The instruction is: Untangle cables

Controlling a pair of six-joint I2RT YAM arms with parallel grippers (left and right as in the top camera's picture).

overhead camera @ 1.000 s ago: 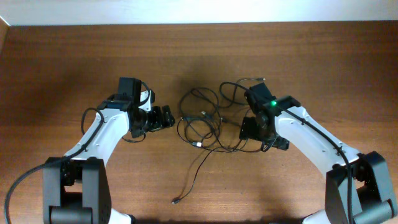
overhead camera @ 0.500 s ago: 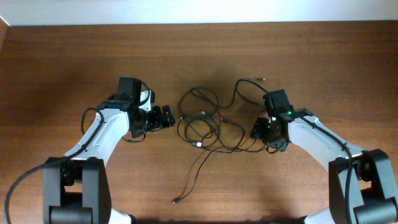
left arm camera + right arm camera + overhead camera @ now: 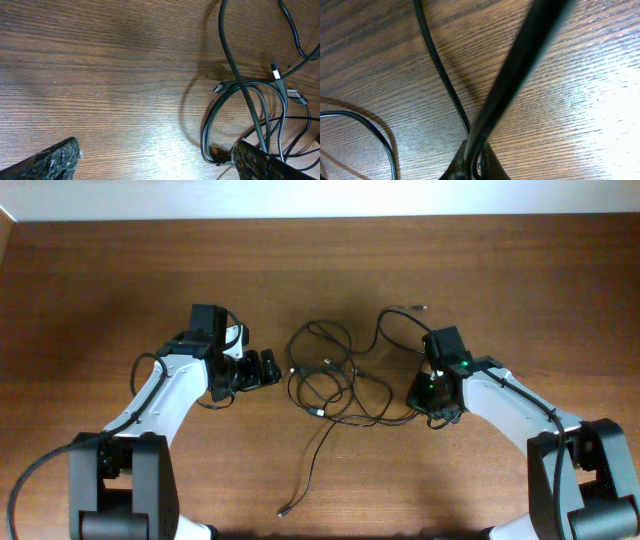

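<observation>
Though spread before, right fingers (image 3: 492,169) clamp cable (image 3: 520,65)

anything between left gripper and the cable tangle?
Nothing. The overhead view shows only a narrow strip of bare table between the left gripper and the cables.

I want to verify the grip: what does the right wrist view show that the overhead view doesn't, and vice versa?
Right wrist only: the right gripper shut on a black cable, close up. Overhead only: the whole tangle of cables, the open left gripper beside it, one plug end trailing toward the robot. Both: cables lying on the wooden table.
</observation>
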